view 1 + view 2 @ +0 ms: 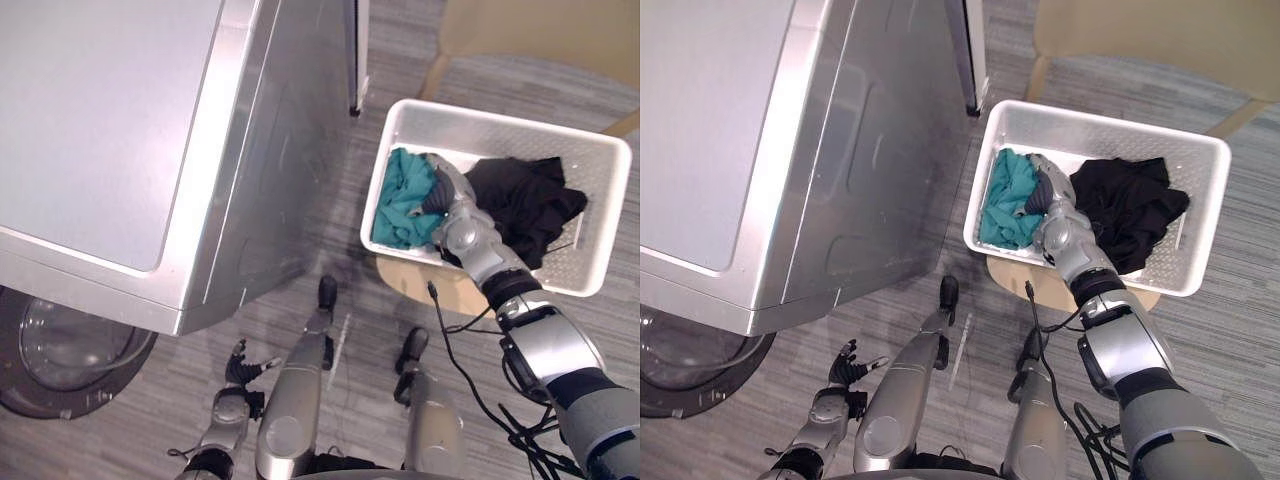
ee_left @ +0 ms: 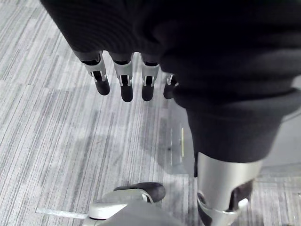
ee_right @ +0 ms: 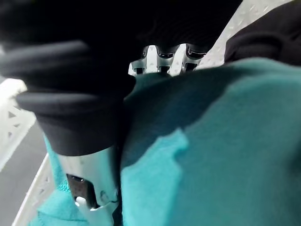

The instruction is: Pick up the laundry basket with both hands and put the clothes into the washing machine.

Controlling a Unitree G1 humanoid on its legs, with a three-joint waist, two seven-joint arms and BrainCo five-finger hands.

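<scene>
Right hand (image 1: 1048, 190) in laundry basket (image 1: 1090, 115), fingers (image 3: 160, 56) behind teal cloth (image 3: 225, 141), grip impossible to tell, left hand (image 1: 240, 368) fingers (image 2: 123, 80) straight above floor (image 2: 56, 141).

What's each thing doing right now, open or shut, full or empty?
laundry basket: on a wooden seat, holding clothes.
teal garment: bunched in the basket.
black garment: crumpled beside it.
right hand: in the basket, on the teal garment.
left hand: open, empty, hanging low.
washing machine: door state unclear.
</scene>
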